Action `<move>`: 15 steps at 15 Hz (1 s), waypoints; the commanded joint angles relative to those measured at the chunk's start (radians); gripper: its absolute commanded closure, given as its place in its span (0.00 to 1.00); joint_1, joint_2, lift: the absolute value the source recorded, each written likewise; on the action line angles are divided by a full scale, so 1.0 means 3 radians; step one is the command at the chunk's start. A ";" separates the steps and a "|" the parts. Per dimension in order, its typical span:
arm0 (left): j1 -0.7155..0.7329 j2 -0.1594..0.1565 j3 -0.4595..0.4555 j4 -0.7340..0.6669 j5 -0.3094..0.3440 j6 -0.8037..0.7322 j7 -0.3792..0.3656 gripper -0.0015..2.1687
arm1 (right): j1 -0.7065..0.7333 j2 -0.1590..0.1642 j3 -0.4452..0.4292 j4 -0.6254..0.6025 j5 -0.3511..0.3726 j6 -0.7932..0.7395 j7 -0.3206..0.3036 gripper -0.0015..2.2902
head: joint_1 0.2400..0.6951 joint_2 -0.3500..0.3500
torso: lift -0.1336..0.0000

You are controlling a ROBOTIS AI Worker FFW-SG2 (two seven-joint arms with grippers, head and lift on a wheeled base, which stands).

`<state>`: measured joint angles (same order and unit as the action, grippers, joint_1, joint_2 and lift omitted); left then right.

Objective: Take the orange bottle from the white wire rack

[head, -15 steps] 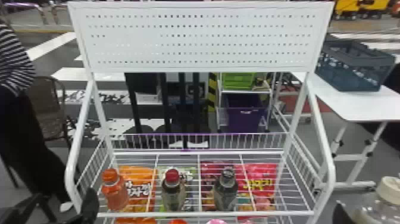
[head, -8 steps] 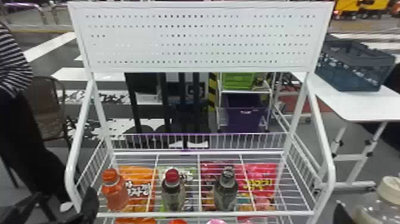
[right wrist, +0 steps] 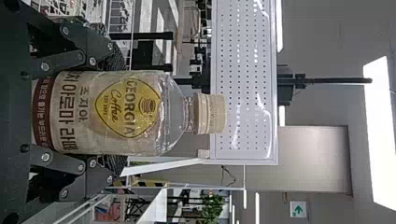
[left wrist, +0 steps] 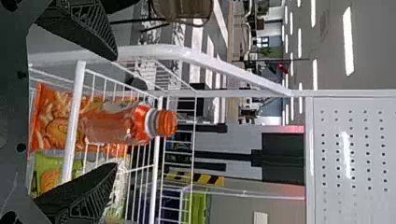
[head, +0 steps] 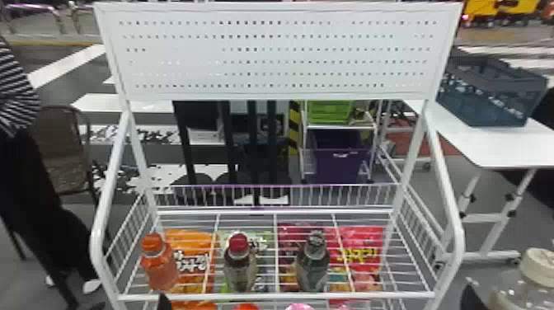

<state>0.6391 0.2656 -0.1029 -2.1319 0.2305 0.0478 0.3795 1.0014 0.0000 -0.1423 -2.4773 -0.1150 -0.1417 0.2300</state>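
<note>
Clearly, the orange bottle (head: 161,264) is see-through, topped with an orange cap.

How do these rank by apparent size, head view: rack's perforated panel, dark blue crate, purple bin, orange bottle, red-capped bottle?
1. perforated panel, largest by far
2. dark blue crate
3. purple bin
4. orange bottle and red-capped bottle: look alike, not ranked
</note>
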 commanded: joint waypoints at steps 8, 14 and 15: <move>-0.0934 -0.0026 -0.0613 0.1666 -0.0093 -0.1194 0.0105 0.04 | -0.0020 0.0003 -0.0073 0.0066 -0.0036 0.0000 0.0000 0.44 | 0.57 0.50 | 1.00; -0.1404 -0.0052 -0.0593 0.2310 -0.0104 -0.1409 0.0320 0.04 | -0.0025 0.0003 -0.0104 0.0076 -0.0046 0.0010 0.0000 0.44 | 0.57 0.50 | 1.00; -0.1450 -0.0042 -0.0583 0.2372 -0.0088 -0.1440 0.0290 0.04 | -0.0025 0.0003 -0.0098 0.0076 -0.0046 0.0010 0.0000 0.44 | 0.57 0.50 | 1.00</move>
<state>0.2271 0.2504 -0.2834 -1.4522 0.1999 -0.3700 0.4721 0.9951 0.0000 -0.1725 -2.4543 -0.1295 -0.1399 0.2300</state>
